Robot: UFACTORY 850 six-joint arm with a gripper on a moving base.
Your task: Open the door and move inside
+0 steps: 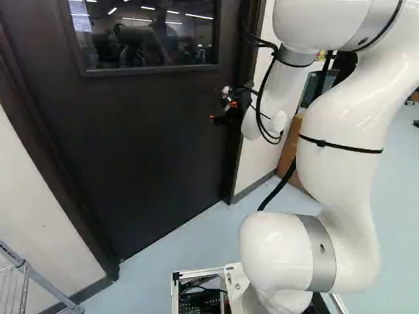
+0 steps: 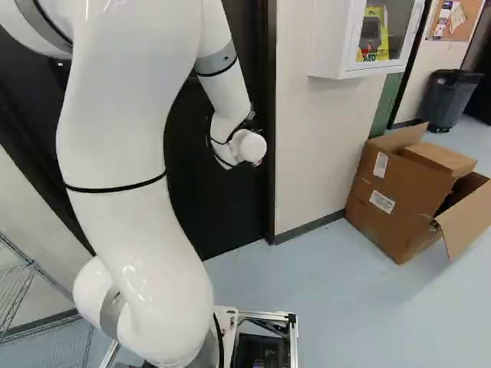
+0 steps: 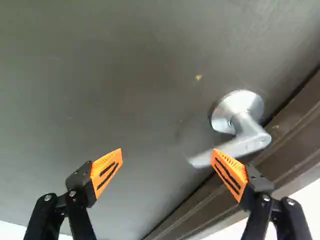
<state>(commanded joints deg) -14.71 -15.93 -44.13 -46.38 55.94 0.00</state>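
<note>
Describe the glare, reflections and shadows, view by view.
Left base view: strip lights glow in the door window; right base view: highlights on the white arm, soft shadow beside the cardboard box; wrist view: lever handle gleams, glaring white beyond the door frame.

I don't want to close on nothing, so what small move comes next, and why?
I'd shift the open gripper sideways toward the door frame before closing: most of the lever handle lies outside the gap, partly behind one orange-padded finger, with only its free end showing between the fingers.
</note>
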